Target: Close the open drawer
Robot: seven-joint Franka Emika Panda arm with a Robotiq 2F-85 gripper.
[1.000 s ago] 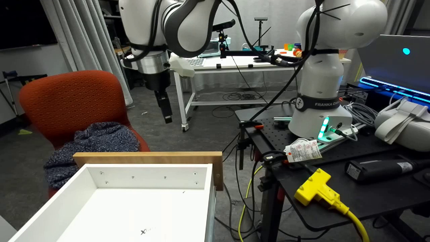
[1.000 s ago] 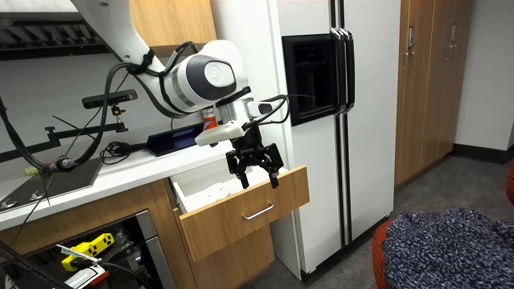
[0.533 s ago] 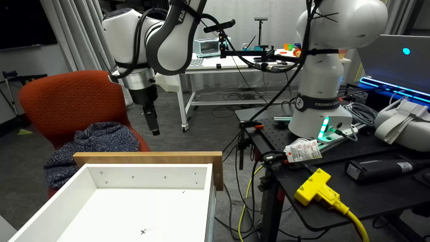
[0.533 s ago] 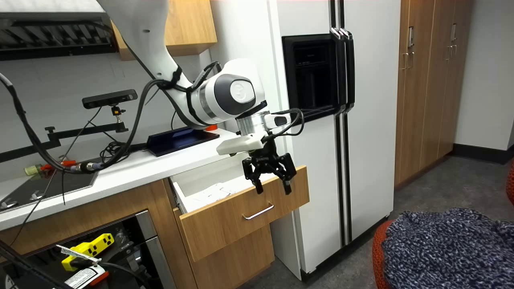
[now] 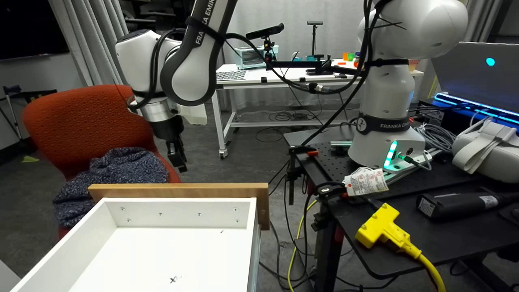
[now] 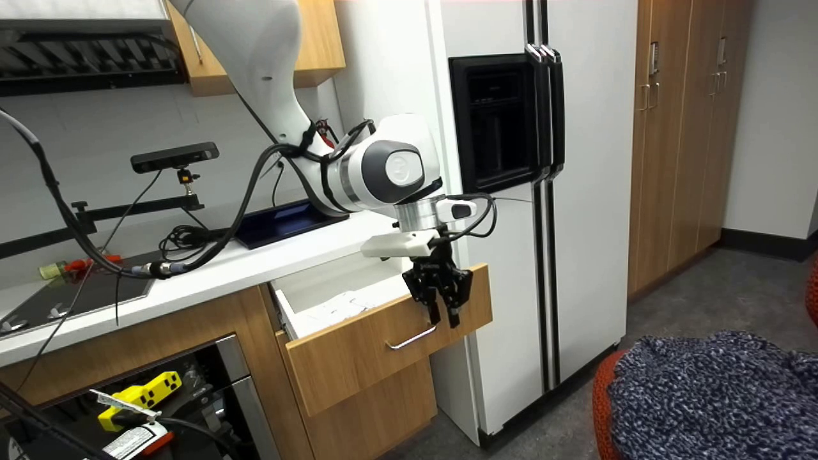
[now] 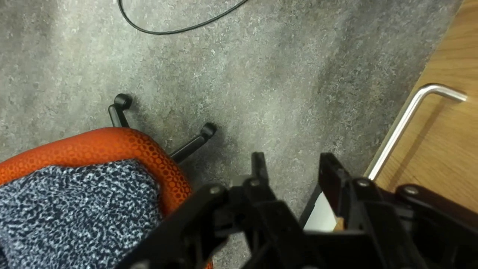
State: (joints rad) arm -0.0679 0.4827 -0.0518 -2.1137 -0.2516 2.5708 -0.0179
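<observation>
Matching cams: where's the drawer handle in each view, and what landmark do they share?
In an exterior view: drawer handle at mid-width, lower half, just below the gripper.
Wrist view: drawer handle on the right side, slanting from upper right toward lower left.
In an exterior view: not visible; the drawer front is seen from its inner side.
Shared landmark: speckled dark fabric on the orange chair, also in both exterior views.

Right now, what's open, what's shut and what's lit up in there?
Drawer: open
Gripper: partly open, holding nothing
Fridge doors: shut
Tall cupboard doors: shut
Wall cupboard: looks shut
Laptop: open
Laptop logo: lit blue
Robot base light: lit green
</observation>
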